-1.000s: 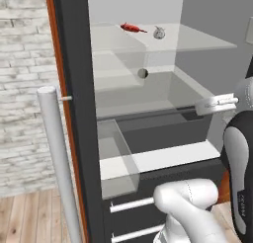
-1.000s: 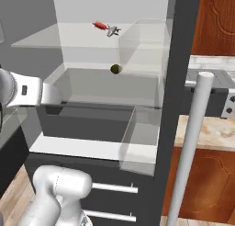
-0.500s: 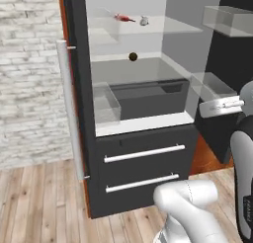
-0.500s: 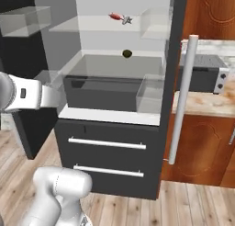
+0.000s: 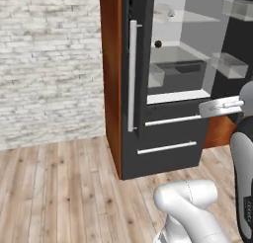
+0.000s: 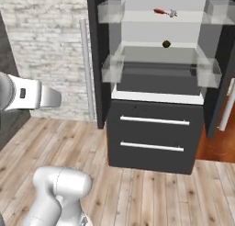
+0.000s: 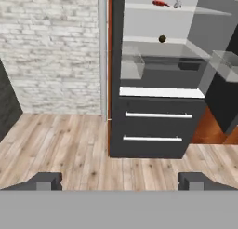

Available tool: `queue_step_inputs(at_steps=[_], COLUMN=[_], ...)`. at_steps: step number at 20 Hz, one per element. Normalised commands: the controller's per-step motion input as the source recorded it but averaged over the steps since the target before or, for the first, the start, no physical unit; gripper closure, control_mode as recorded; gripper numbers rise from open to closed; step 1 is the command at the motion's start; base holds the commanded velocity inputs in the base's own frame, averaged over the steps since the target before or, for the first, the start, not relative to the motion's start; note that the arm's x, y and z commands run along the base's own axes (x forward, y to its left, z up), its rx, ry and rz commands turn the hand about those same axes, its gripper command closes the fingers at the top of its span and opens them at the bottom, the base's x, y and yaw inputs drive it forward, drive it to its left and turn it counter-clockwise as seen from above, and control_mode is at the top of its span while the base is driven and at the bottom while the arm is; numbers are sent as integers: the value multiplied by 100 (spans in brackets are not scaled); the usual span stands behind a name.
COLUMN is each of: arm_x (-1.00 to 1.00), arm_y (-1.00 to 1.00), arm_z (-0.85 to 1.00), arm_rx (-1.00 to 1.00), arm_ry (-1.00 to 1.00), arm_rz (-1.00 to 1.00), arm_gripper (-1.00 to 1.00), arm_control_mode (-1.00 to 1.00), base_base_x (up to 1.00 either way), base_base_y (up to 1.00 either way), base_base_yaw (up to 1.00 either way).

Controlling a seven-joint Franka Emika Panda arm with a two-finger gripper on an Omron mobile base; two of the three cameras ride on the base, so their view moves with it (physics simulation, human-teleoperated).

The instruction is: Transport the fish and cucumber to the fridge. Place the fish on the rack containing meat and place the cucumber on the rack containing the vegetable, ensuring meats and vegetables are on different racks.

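Fish done, cucumber still to go.
My pincer (image 7: 119,181) is open and empty, fridge (image 7: 158,125) well ahead; fish (image 7: 177,4) sits beside the meat (image 7: 160,3) up top, no cucumber spotted.

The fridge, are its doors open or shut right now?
Open. The fridge shows its white inside, with the red meat and fish on the upper shelf and both doors swung outward.

The glossy white rounded arm (image 5: 190,202) with dark grey joint bands filled the lower right; two small dark fingers (image 7: 44,181) showed.
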Motion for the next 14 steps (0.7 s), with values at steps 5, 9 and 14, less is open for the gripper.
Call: queue_step_inputs(at_steps=[5,9,14], arm_x=[0,0,0], arm_y=[0,0,0], arm_z=[0,0,0], arm_rx=[0,0,0], arm_ry=[0,0,0], arm_rz=[0,0,0], arm_gripper=[-100,-100,-100], arm_control_mode=[100,100,100], base_base_x=[-94,-80,-100], base_base_y=[87,52,9], base_base_yaw=[-40,-86,-19])
